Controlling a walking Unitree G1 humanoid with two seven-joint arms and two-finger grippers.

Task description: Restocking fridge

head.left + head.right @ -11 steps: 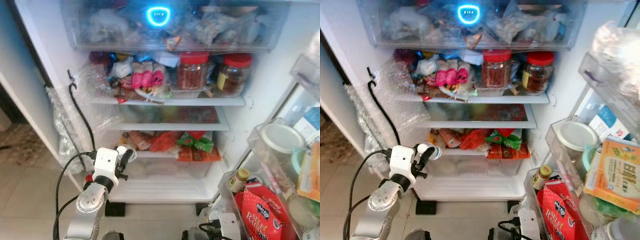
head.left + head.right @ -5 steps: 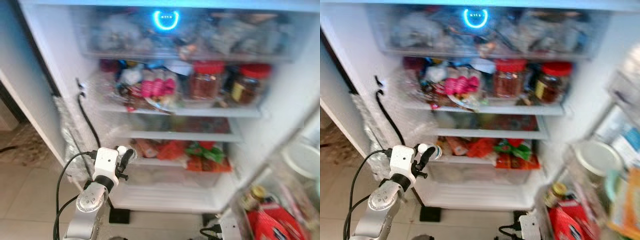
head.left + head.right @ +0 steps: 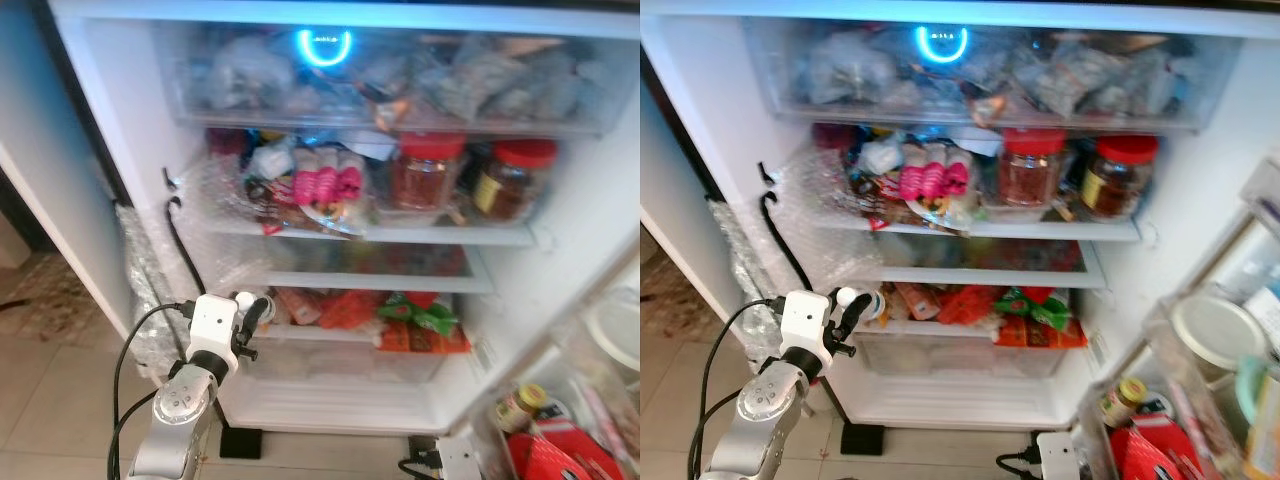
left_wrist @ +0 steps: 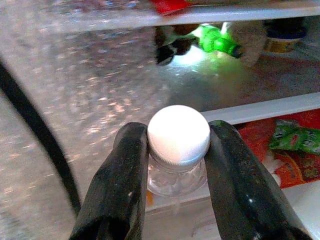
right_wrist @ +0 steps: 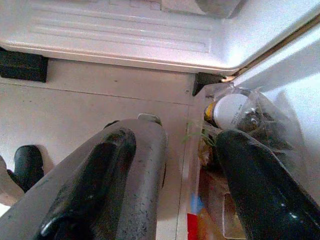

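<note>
Left wrist view shows the left claw [image 4: 175, 165] clamped on a white-capped bottle [image 4: 178, 145] before the open fridge [image 3: 120, 150]; next, carry it toward twelve o'clock onto a shelf [image 3: 380, 283].

Two jars [image 3: 430, 172] stand right of packets [image 3: 322, 184] on the fridge shelf [image 3: 380, 232], a drawer [image 3: 400, 80] above.

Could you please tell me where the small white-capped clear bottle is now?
The small white-capped clear bottle is clamped in the left end effector, low on the robot's left, before the open white fridge's lower shelf.
</note>
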